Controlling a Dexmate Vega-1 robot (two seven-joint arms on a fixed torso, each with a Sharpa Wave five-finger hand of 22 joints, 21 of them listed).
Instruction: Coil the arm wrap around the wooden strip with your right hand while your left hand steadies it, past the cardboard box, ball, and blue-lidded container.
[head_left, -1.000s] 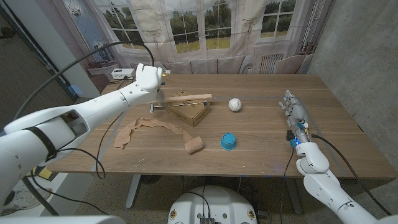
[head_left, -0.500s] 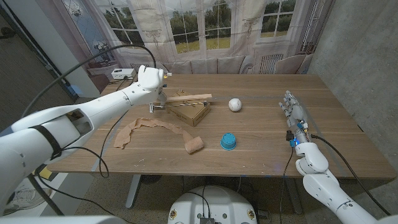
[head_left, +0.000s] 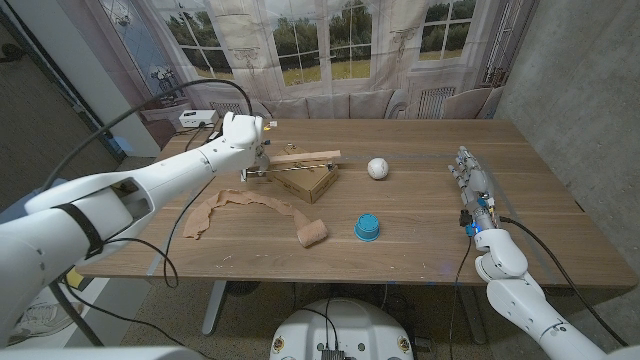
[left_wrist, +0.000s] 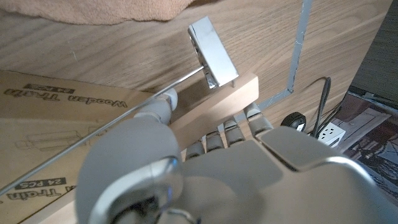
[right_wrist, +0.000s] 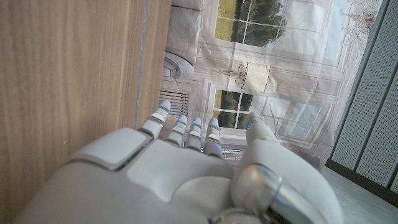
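Your left hand (head_left: 243, 130) grips one end of the single wooden strip (head_left: 305, 157), its fingers (left_wrist: 231, 124) curled around it; the strip lies across the one cardboard box (head_left: 308, 179). Your right hand (head_left: 472, 178) hovers well apart above the tabletop (head_left: 420, 215), its fingers straight and holding nothing. One arm wrap (head_left: 250, 208) lies in front of the box, one ball (head_left: 377, 168) beside it, one blue-lidded container (head_left: 367, 227) nearer you.

cardboard box (left_wrist: 56, 124) printed "Wooden Train"
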